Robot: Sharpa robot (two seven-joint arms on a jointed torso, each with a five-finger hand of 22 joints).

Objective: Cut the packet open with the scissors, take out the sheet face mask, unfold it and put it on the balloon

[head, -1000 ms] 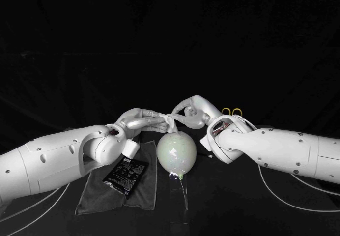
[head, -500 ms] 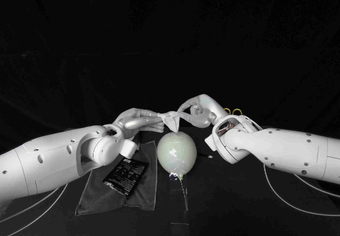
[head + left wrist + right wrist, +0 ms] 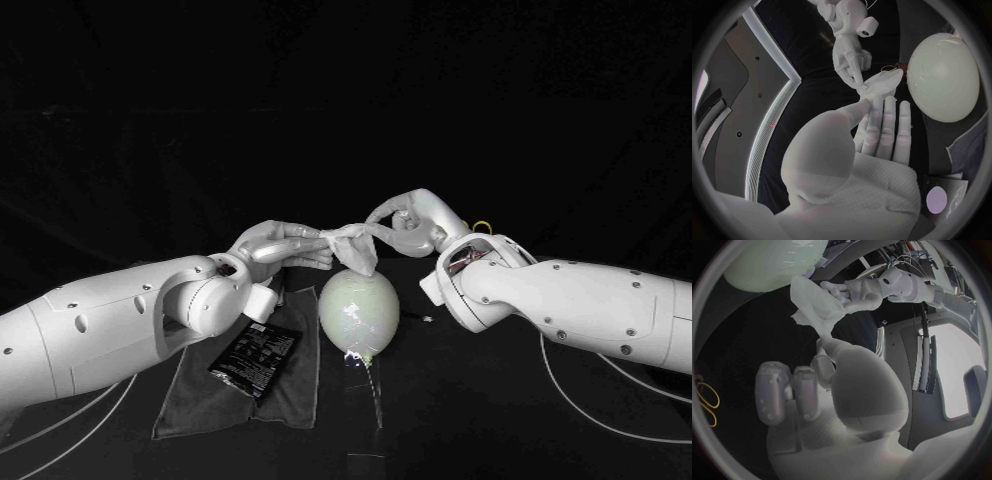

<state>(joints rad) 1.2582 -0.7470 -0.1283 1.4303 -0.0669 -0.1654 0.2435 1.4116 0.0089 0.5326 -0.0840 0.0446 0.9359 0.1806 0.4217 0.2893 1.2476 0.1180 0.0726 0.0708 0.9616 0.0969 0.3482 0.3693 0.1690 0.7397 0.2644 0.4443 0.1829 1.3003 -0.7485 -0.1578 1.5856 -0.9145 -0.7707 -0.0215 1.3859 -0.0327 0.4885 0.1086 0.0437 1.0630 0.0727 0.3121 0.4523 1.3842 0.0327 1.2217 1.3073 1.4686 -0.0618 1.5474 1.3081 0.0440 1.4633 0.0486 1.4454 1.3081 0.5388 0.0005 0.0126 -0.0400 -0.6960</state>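
Note:
The white sheet mask (image 3: 351, 248), still partly folded, is stretched between both hands just above the far end of the pale green balloon (image 3: 358, 312). My left hand (image 3: 289, 245) pinches its left end, and my right hand (image 3: 411, 225) pinches its right end. In the left wrist view the mask (image 3: 879, 85) sits at my left hand's fingertips (image 3: 879, 130), with the right hand (image 3: 848, 55) beyond and the balloon (image 3: 945, 75) beside it. From the right wrist view the mask (image 3: 814, 302) hangs between my right hand (image 3: 817, 385) and left hand (image 3: 854, 292), next to the balloon (image 3: 773, 265).
The black packet (image 3: 257, 355) lies on a grey cloth (image 3: 289, 400) to the balloon's left, under my left forearm. Yellow scissors handles (image 3: 480, 228) peek out behind my right wrist and also appear as scissors handles (image 3: 707, 402) on the table. A thin stem runs from the balloon's near end.
My right hand has drawn to the right, away from the left hand, spreading the mask wider; a flap now hangs over the balloon's far end. The right arm covers more of the scissors.

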